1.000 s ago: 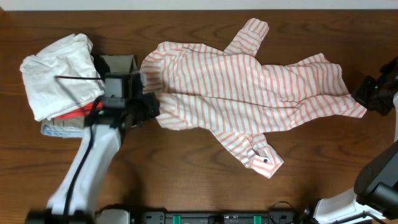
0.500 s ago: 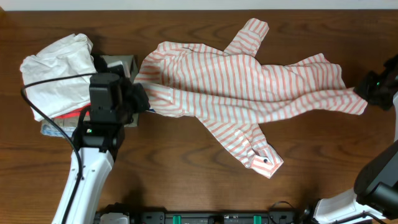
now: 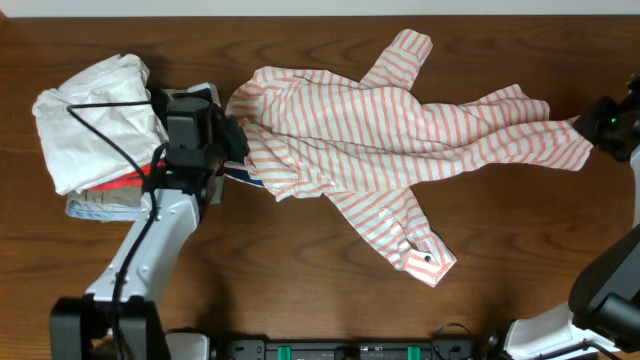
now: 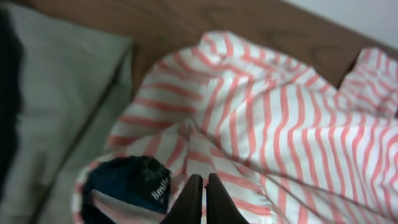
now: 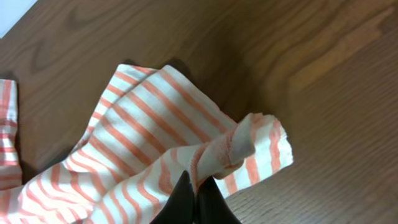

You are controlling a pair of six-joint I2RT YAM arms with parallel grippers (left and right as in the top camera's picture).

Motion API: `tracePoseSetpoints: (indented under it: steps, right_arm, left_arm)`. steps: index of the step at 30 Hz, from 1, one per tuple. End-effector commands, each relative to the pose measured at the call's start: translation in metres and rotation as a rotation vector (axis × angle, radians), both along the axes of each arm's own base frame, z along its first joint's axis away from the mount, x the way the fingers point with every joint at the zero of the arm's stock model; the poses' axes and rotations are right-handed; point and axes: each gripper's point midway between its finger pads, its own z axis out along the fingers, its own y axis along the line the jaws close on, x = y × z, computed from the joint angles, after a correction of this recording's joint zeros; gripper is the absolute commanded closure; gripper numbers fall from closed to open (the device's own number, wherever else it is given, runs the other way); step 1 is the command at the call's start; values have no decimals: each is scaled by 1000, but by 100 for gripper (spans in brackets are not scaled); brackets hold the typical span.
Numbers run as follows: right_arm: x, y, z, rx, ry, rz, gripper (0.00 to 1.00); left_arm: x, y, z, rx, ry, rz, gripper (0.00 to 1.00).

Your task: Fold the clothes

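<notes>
Tabletop surrounds shirt; only right gripper pinches an edge.

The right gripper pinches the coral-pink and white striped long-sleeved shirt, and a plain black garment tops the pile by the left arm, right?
Not black: the overhead view shows a plain white garment topping that pile. The right gripper does pinch the striped shirt.

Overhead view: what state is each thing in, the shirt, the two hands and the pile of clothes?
striped shirt: unfolded, wrinkled, gripped at one end, sleeves splayed out.
left hand: shut, empty, near the shirt's collar end.
right hand: shut on the shirt's hem end.
white garment: crumpled, lying on top of other clothes.
</notes>
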Motion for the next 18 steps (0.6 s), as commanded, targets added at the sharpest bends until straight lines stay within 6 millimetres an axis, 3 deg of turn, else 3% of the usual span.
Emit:
tracePoseSetpoints:
  steps: [1, 3, 4, 10, 18]
  right_arm:
    - [3, 8, -1, 17, -2, 10, 99]
    - [3, 9, -1, 19, 1, 10, 99]
    - [2, 9, -2, 21, 4, 10, 99]
    - [-5, 14, -7, 39, 38, 12, 99]
    - [-10, 18, -10, 54, 66, 15, 99]
  left_arm:
    - [-4, -23, 16, -97, -13, -104, 91]
    - [-13, -31, 18, -127, 8, -140, 63]
    - [-18, -31, 15, -126, 30, -141, 56]
    - [-36, -29, -16, -122, 173, -129, 54]
    - [-29, -30, -62, -122, 264, -123, 53]
